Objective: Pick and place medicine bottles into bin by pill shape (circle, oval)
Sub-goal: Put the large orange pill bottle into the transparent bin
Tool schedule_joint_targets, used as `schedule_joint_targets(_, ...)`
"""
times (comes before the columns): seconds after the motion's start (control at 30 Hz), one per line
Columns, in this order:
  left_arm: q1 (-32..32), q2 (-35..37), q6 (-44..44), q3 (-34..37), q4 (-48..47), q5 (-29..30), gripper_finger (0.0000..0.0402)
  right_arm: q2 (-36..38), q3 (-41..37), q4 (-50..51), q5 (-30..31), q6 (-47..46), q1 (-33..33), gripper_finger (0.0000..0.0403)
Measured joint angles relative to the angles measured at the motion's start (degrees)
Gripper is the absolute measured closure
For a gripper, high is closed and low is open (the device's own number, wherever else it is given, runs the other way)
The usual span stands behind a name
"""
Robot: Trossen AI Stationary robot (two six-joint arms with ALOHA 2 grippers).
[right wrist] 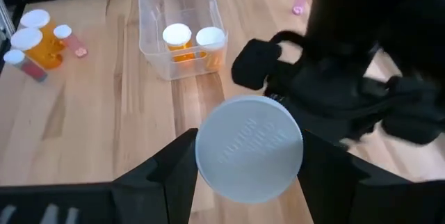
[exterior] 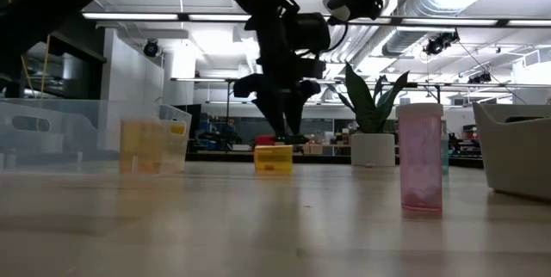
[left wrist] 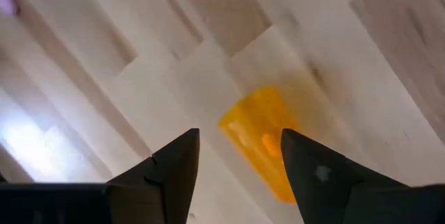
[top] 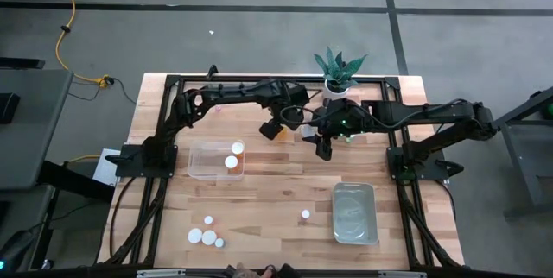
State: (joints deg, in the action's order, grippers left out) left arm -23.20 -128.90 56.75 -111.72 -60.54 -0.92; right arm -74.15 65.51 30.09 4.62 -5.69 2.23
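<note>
A small orange medicine bottle (left wrist: 259, 140) without a cap appears to lie on its side on the wooden table (top: 276, 192), near the far middle. My left gripper (left wrist: 240, 137) points down just over it, open, one finger on either side; in the low view its fingers are above the bottle's top (exterior: 273, 150), and they do not touch it. My right gripper (right wrist: 249, 140), close by on the right and higher up (top: 324, 145), is shut on a round white cap (right wrist: 249, 156). A pink bottle (exterior: 420, 156) stands upright on its base near the front. My right gripper pinches the white cap by its rim (right wrist: 203, 156) between its two fingers, one on each side. The cap's flat embossed top faces the wrist camera, and the cap is lifted clear of the table. What lies behind it is hidden.
A clear bin (top: 197, 171) at the left holds two white-capped bottles (right wrist: 191, 40). A grey, opaque bin (top: 354, 226) sits at the near right. Several bottles (top: 205, 236) stand at the near left. A potted plant (top: 339, 72) stands at the far edge.
</note>
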Motion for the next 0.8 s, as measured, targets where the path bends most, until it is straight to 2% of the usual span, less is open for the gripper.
schedule_joint_targets(0.13, 1.8, -0.68, 1.26, 0.0, 0.76, -0.72, 0.0212, 0.0, -0.01, 0.07, 0.11, 1.75, 0.17, 0.0208)
schedule_joint_targets(0.5, 3.52, -3.91, 3.4, 0.04, 1.84, 10.2, 0.0211, -0.02, -0.01, -0.44, -0.63, 2.93, 0.15, 0.0208)
schedule_joint_targets(0.8, 2.6, -3.91, 5.38, 0.04, 1.19, 10.4, 0.0219, -0.02, 0.01, -1.26, -0.66, 3.12, 0.15, 0.0208)
